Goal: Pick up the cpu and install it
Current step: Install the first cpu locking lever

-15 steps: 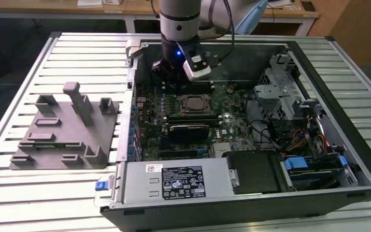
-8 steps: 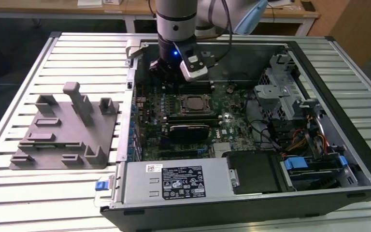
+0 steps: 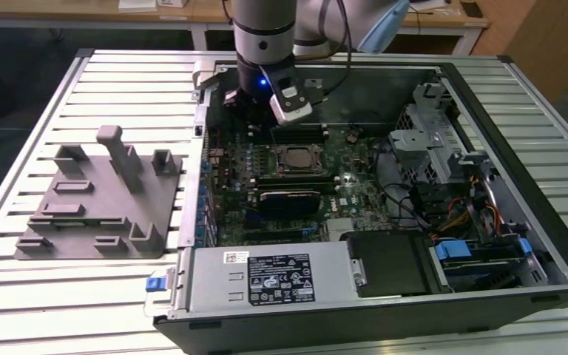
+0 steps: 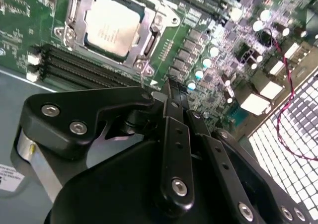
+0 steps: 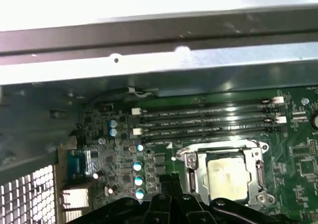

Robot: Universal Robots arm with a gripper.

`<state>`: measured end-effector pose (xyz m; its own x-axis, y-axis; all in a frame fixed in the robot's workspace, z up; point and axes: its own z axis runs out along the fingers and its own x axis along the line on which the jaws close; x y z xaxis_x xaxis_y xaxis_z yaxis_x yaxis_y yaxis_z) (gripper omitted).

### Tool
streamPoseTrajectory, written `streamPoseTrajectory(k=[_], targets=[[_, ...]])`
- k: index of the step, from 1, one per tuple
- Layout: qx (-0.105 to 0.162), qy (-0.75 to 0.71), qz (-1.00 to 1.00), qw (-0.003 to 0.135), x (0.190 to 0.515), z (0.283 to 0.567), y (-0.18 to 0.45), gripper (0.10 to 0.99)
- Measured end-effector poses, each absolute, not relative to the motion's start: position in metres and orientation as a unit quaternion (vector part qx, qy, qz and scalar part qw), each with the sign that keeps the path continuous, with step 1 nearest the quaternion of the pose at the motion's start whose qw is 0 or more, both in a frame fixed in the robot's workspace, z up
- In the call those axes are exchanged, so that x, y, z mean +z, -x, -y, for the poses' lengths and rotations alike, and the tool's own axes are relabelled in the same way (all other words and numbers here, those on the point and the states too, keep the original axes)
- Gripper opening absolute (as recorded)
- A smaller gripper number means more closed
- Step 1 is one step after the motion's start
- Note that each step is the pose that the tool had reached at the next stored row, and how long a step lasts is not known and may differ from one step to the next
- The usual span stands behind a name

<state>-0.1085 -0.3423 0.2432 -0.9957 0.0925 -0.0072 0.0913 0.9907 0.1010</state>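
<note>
Claw (image 4: 171, 92) pressed together on nothing, poised over the motherboard (image 4: 208, 50) just beside the socket (image 4: 117, 28), among small capacitors. Cpu (image 4: 112, 25) already lying flat inside that socket's metal frame, apart from the claw. Best handled slowly, keeping fingertips off the neighbouring components and memory slots (image 5: 203, 119).

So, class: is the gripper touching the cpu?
Apart. In the second wrist view, green board separates the gripper from the cpu seated in its socket.

workshop/lab | slatted metal bench (image 3: 27, 288) | opened computer case (image 3: 521, 177) | wooden desks behind (image 3: 205, 11)
</note>
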Motion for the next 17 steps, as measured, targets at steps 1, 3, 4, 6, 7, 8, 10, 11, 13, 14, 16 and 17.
streamPoseTrajectory(k=[1,3,4,6,7,8,10,11,13,14,16,17], targets=[[0.054,-0.046,-0.997,0.006,0.2432,0.3423,0.1096,0.106],[0.063,-0.046,-0.997,0.005,0.2432,0.3425,0.1117,0.106],[0.068,-0.046,-0.997,0.005,0.2432,0.3426,0.1126,0.106],[0.078,-0.046,-0.996,0.005,0.2432,0.3427,0.1139,0.106],[0.084,-0.046,-0.995,0.004,0.2432,0.3427,0.1144,0.106],[0.089,-0.046,-0.995,0.004,0.2432,0.3428,0.1148,0.106],[0.101,-0.046,-0.994,0.004,0.2432,0.343,0.1152,0.106],[0.107,-0.046,-0.993,0.003,0.2432,0.3431,0.1152,0.106],[0.119,-0.046,-0.992,0.003,0.2432,0.3432,0.1152,0.106],[0.124,-0.046,-0.991,0.003,0.2432,0.3433,0.1152,0.106],[0.126,-0.046,-0.991,0.002,0.2432,0.3432,0.1152,0.106],[0.126,-0.046,-0.991,0.002,0.2432,0.3432,0.1152,0.106]])
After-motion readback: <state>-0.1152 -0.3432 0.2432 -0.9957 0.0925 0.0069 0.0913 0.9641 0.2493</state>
